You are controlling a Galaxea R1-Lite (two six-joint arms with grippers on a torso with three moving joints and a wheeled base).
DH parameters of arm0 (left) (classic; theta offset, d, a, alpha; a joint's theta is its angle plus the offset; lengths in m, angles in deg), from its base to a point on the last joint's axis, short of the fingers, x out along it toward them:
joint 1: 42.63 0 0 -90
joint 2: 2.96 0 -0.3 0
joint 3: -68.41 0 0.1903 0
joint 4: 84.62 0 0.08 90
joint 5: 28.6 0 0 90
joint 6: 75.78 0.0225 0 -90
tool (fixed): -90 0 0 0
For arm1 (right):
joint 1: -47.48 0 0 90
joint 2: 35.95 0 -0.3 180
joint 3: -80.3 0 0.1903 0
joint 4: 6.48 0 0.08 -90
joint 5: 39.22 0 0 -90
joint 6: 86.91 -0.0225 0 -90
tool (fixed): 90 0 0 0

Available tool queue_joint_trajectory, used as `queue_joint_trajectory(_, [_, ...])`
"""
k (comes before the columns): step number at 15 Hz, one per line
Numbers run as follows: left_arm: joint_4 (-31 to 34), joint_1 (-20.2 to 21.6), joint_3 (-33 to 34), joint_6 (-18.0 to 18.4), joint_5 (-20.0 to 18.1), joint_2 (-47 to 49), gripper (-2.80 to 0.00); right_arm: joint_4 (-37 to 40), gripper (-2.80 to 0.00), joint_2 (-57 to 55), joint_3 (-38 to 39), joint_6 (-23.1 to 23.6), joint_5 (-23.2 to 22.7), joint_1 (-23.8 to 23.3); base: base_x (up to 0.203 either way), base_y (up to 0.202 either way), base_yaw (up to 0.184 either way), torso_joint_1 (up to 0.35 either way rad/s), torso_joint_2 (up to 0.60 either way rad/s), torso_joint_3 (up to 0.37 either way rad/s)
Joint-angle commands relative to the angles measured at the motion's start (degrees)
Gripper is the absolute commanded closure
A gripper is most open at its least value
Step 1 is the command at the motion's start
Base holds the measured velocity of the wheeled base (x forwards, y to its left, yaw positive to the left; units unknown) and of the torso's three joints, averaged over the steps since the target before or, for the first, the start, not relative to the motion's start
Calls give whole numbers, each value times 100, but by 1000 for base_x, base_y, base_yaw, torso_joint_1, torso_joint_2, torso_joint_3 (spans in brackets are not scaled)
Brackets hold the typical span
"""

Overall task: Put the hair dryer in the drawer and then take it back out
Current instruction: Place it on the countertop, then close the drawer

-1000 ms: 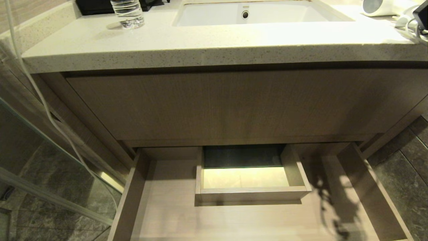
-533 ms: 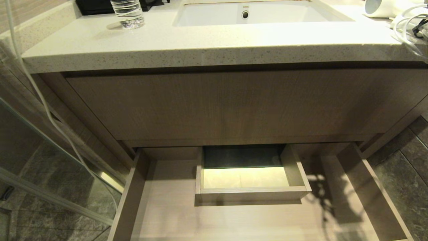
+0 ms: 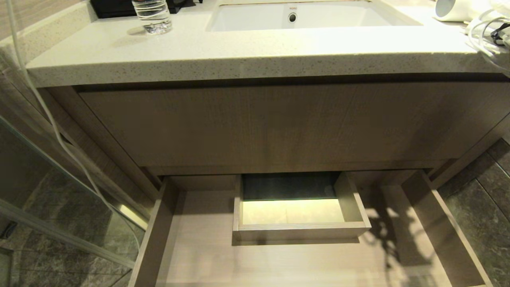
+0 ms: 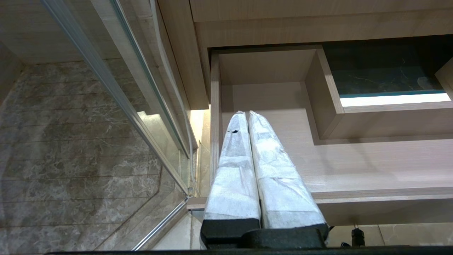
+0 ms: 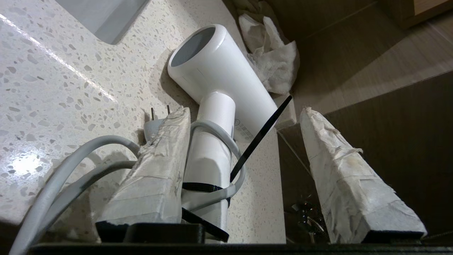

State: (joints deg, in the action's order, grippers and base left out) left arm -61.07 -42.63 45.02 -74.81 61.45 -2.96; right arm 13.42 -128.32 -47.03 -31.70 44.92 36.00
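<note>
Showing one tiny brand mark on the back wall of the sink (image 3: 350, 18), just above the overflow hole (image 3: 292, 17), at the top centre of the head view; too small to be read letter by letter. Carrying faint grey printing on the hair dryer (image 5: 219, 74), on the barrel's underside beside the handle, near the middle of the right wrist view; not legible either. Bearing no readable text anywhere else in the three views.

Head camera looks down over the speckled stone countertop (image 3: 239, 52); both it and the left wrist camera see the open wood-grain drawer (image 4: 269, 117); right wrist camera sits close above that countertop.
</note>
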Motion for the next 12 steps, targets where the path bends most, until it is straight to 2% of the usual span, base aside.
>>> queue_joint_trajectory(1, [-1, 0, 2, 0, 4, 0, 0, -14, -280, 201, 43, 41, -7, -3, 0, 0, 0, 0, 0, 0])
queue_joint_trajectory(3, [-1, 0, 2, 0, 4, 0, 0, -55, -280, 491, 355, 131, -11, -3, 0, 0, 0, 0, 0, 0])
queue_joint_trajectory(4, [-1, 0, 2, 0, 4, 0, 0, -61, 0, 681, 533, 254, -13, -5, 0, 0, 0, 0, 0, 0])
queue_joint_trajectory(6, [-1, 0, 2, 0, 4, 0, 0, -17, 0, 972, 819, 431, -16, -5, 0, 0, 0, 0, 0, 0])
queue_joint_trajectory(12, [-1, 0, 2, 0, 4, 0, 0, 60, 0, 1414, 1161, 576, 15, -43, 0, 0, 0, 0, 0, 0])
